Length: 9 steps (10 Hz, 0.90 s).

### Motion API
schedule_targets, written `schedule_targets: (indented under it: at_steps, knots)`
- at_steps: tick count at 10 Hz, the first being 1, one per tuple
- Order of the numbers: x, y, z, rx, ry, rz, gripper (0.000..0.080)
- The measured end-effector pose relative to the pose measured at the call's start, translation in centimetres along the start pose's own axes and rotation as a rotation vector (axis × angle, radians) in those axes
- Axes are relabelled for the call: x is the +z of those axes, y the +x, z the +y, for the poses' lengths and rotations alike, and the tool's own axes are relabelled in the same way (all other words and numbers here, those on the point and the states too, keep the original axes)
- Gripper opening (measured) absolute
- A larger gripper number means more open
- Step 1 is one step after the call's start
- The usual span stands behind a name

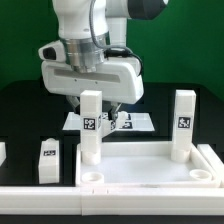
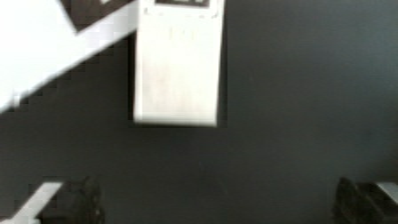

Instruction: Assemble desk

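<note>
The pincer (image 2: 217,205) gapes, empty. The leg (image 1: 90,125) at centre-left of the exterior view looks light, stiff and slick. Pinch its flat sides.

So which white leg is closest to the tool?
The leg lying behind the upright leg at the slab's corner on the exterior view's left, right by the tool; the others stand farther off.

The desk slab (image 1: 140,165) lies at the front of the black table (image 1: 20,110). Two legs stand upright at its far corners — the first leg (image 1: 91,125) toward the exterior view's left, the second leg (image 1: 183,122) toward its right. A third leg (image 1: 49,160) rests apart on the table, further left. The gripper (image 1: 113,116) hangs just behind the first leg, over the marker board (image 1: 140,122).
</note>
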<state>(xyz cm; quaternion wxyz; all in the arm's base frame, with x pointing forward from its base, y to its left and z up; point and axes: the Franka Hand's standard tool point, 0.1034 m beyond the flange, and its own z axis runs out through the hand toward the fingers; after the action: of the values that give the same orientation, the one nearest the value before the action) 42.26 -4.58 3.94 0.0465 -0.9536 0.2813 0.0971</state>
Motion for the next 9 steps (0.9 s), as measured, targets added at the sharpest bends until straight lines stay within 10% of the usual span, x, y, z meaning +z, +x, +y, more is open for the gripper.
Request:
schedule_targets:
  at_steps: [5, 9]
  knots:
    - [3.0, -1.5, 1.9, 0.044, 0.005, -0.048, 0.0649]
    - [3.0, -1.5, 1.9, 0.044, 0.004, -0.048, 0.0285]
